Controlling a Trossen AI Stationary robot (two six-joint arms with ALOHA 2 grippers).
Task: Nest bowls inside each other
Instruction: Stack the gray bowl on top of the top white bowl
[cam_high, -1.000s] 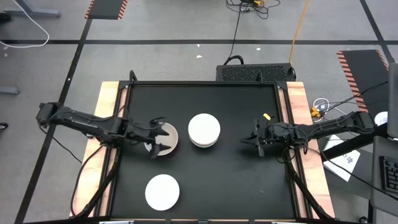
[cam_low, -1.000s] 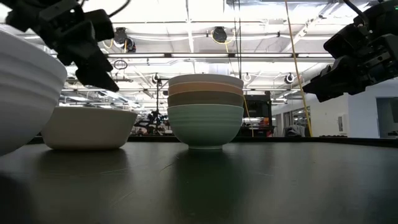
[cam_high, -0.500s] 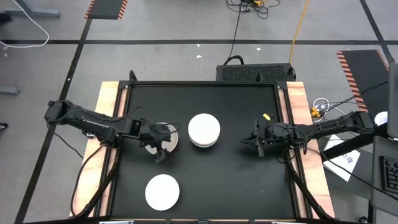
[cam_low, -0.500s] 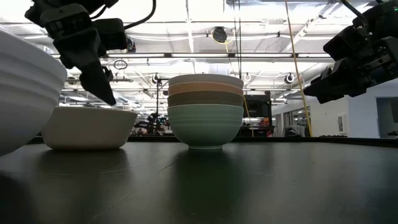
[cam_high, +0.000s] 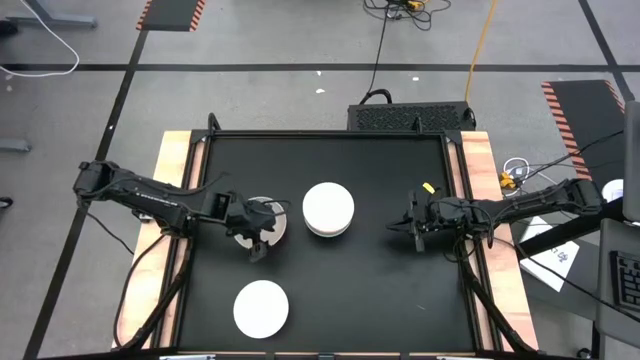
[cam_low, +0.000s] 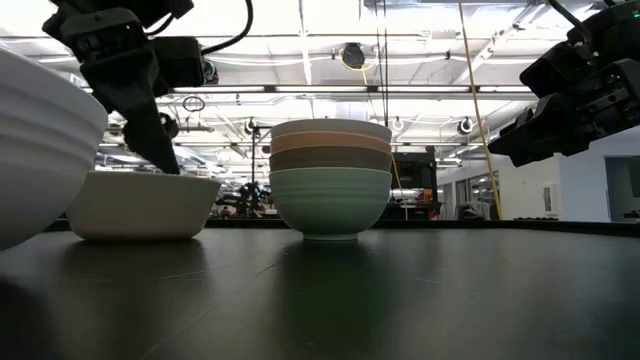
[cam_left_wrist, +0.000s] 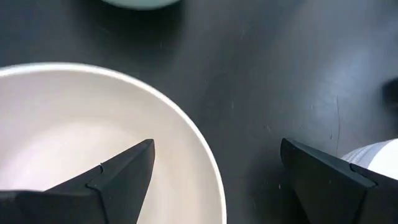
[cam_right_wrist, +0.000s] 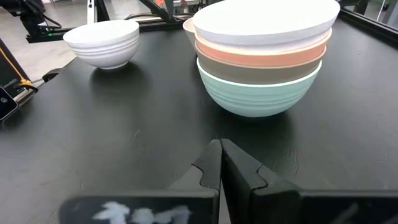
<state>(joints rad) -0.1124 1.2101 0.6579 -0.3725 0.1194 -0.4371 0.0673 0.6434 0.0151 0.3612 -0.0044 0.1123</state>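
Observation:
A beige-grey bowl (cam_high: 279, 222) stands left of centre on the black table. My left gripper (cam_left_wrist: 214, 149) is open over its near-side rim (cam_left_wrist: 208, 155), slanting down. One finger (cam_left_wrist: 124, 171) is inside the bowl and the other (cam_left_wrist: 329, 177) is outside; I cannot see either touch it. At the table's centre a stack (cam_high: 328, 208) holds a mint green bowl (cam_right_wrist: 261, 93) at the bottom, then olive-grey, then salmon-orange, then white (cam_right_wrist: 264, 15). A single white bowl (cam_high: 261, 307) stands near the front edge. My right gripper (cam_right_wrist: 220, 163) is shut and holds nothing, right of the stack.
The stack (cam_low: 330, 180) stands close beside the beige-grey bowl (cam_low: 140, 205) on its right. The single white bowl (cam_left_wrist: 379, 162) lies toward the near edge. Bare black table (cam_high: 380, 290) stretches between the stack, my right gripper and the front edge.
My left gripper has tipped further downward and sunk onto the beige-grey bowl, its fingers now straddling the rim. It has stayed open. The bowls have not moved.

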